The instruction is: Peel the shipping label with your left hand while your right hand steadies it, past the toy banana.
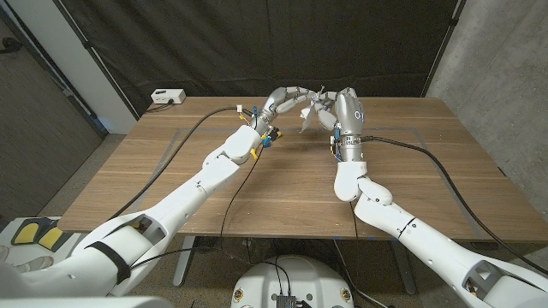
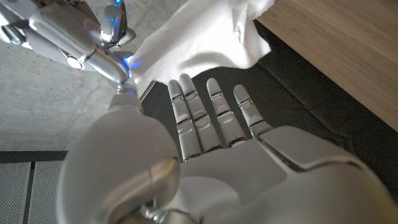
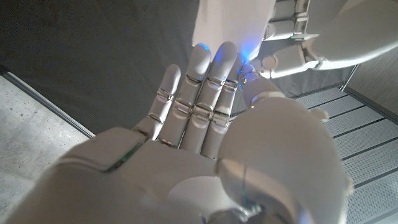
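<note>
White label (image 1: 318, 109) held up in right hand, left hand (image 1: 291, 98) part open beside it.

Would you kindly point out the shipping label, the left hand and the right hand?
shipping label (image 2: 205, 37), left wrist view, middle of the white sheet.
left hand (image 1: 289, 97), head view, back of the hand.
right hand (image 1: 345, 109), head view, back of the hand.

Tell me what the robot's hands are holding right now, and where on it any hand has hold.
Only the right hand holds the white label sheet raised over the table's far edge: the left hand is part open beside it; exact contact can't be told.
</note>
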Available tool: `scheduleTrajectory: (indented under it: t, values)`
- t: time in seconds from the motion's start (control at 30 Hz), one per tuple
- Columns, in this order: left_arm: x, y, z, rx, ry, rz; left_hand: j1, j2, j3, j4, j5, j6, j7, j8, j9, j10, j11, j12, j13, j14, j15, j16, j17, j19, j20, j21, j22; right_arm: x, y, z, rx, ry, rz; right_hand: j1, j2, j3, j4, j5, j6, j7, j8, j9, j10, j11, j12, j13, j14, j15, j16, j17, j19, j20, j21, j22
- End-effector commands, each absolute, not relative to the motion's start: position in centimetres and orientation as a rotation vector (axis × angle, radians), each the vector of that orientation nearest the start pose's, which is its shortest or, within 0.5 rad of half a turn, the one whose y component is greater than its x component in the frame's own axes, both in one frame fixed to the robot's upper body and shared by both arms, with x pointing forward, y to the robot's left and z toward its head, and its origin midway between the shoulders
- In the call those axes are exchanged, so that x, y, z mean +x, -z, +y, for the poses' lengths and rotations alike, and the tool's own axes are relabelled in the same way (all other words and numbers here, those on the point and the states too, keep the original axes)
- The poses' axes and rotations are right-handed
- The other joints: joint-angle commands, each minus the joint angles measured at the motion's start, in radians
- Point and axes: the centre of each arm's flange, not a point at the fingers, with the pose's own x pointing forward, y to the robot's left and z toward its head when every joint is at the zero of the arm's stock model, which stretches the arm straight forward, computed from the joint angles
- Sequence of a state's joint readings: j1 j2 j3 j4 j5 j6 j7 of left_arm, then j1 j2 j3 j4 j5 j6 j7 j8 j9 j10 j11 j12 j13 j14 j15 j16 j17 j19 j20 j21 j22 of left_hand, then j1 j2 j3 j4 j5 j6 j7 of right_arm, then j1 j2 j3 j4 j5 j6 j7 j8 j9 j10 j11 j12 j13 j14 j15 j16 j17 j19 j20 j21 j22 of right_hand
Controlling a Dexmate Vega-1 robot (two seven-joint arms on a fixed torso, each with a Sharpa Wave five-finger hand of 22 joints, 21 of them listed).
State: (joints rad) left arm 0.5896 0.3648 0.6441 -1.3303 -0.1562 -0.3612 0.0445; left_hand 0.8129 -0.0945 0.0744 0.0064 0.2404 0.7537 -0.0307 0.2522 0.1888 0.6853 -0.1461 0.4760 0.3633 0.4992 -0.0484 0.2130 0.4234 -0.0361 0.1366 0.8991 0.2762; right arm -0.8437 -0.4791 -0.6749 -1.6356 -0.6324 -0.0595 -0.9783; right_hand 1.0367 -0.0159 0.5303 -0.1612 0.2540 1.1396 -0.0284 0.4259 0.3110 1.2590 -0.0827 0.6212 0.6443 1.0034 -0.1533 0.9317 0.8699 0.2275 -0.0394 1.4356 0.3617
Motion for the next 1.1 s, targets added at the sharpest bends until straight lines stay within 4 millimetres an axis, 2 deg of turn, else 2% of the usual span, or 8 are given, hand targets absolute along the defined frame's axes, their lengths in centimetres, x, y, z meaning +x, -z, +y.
scheduleTrajectory:
  t: [0.03,0.2,0.27,0.47,0.73,0.8,0.93,1.1]
  values:
    - [61.97,-7.13,9.17,0.440,0.510,-0.910,-0.014,0.028,0.003,0.021,0.017,-0.048,0.006,-0.026,0.006,-0.042,0.016,-0.016,-0.001,-0.029,-0.053,-0.008,0.012,-0.025,0.015,0.010,0.007,54.73,-0.73,-14.36,-0.807,0.554,-1.209,0.003,0.008,0.011,0.000,0.004,0.008,0.001,-0.001,0.004,0.006,-0.002,-0.002,0.005,0.004,-0.074,-0.004,0.007,-0.006,-0.019,0.012,-0.001]
    - [61.58,-7.32,9.21,0.453,0.481,-0.916,0.000,0.020,0.000,0.012,0.024,-0.055,-0.006,-0.027,0.010,-0.053,0.001,-0.023,-0.007,-0.039,-0.054,-0.009,0.014,-0.035,0.042,0.015,0.011,54.81,-0.81,-14.14,-0.810,0.546,-1.218,0.001,0.006,0.016,-0.001,0.004,0.008,0.000,-0.002,0.005,0.006,-0.002,-0.004,0.005,0.003,-0.075,-0.007,0.007,-0.007,-0.019,0.015,-0.006]
    - [61.36,-7.50,9.19,0.455,0.437,-0.923,0.080,0.030,0.021,-0.026,0.039,0.007,-0.028,0.006,0.020,-0.020,-0.015,-0.007,-0.004,-0.012,-0.071,0.002,0.017,-0.013,0.042,0.040,0.018,54.75,-0.87,-14.01,-0.808,0.545,-1.228,0.000,0.005,0.020,-0.001,0.003,0.009,0.002,-0.003,0.006,0.006,-0.002,-0.006,0.005,0.003,-0.075,-0.010,0.005,-0.009,-0.019,0.018,-0.009]
    - [61.42,-7.53,9.23,0.413,0.402,-0.924,0.226,0.122,0.098,-0.084,0.018,0.184,-0.059,0.066,0.008,0.125,-0.045,0.043,-0.017,0.087,-0.116,0.025,0.033,0.050,0.025,0.123,0.039,54.74,-0.89,-14.00,-0.801,0.547,-1.231,-0.003,0.002,0.026,-0.001,0.002,0.011,0.001,-0.005,0.006,0.007,-0.002,-0.008,0.007,0.005,-0.075,-0.011,0.009,-0.012,-0.020,0.023,-0.015]
    - [61.56,-7.52,9.54,0.383,0.342,-0.937,0.274,0.163,0.141,-0.107,-0.033,0.300,-0.045,0.085,0.000,0.237,-0.041,0.099,-0.008,0.177,-0.146,0.036,0.038,0.078,0.013,0.179,0.048,54.96,-1.01,-13.97,-0.795,0.548,-1.233,-0.006,0.000,0.032,-0.001,0.000,0.011,0.000,-0.007,0.007,0.008,-0.002,-0.013,0.005,0.007,-0.075,-0.011,0.011,-0.016,-0.022,0.029,-0.023]
    - [61.61,-7.45,9.69,0.411,0.339,-0.935,0.248,0.138,0.126,-0.100,-0.044,0.286,-0.042,0.074,-0.001,0.227,-0.038,0.099,-0.004,0.191,-0.149,0.035,0.039,0.074,0.002,0.189,0.050,55.03,-1.06,-13.99,-0.790,0.545,-1.232,-0.007,0.000,0.035,-0.001,0.000,0.011,0.000,-0.007,0.009,0.010,-0.002,-0.014,0.005,0.005,-0.075,-0.015,0.009,-0.016,-0.022,0.032,-0.025]
    - [61.64,-7.30,9.98,0.450,0.313,-0.934,0.196,0.101,0.100,-0.084,-0.042,0.154,-0.029,0.005,0.002,0.115,-0.036,0.061,0.001,0.152,-0.130,0.011,0.051,0.025,0.002,0.209,0.061,55.16,-1.20,-14.21,-0.783,0.544,-1.230,-0.009,-0.002,0.037,-0.001,-0.002,0.012,0.000,-0.009,0.008,0.010,-0.002,-0.015,0.008,0.008,-0.075,-0.014,0.009,-0.018,-0.023,0.035,-0.029]
    - [61.54,-7.35,10.10,0.492,0.290,-0.936,0.171,0.083,0.085,-0.076,-0.039,0.116,-0.030,-0.012,0.005,0.085,-0.033,0.050,0.005,0.130,-0.119,0.004,0.057,0.006,0.009,0.216,0.065,55.24,-1.37,-14.25,-0.776,0.543,-1.236,-0.010,-0.002,0.041,-0.001,-0.003,0.013,-0.001,-0.011,0.009,0.011,-0.002,-0.017,0.009,0.009,-0.075,-0.014,0.011,-0.019,-0.024,0.041,-0.034]
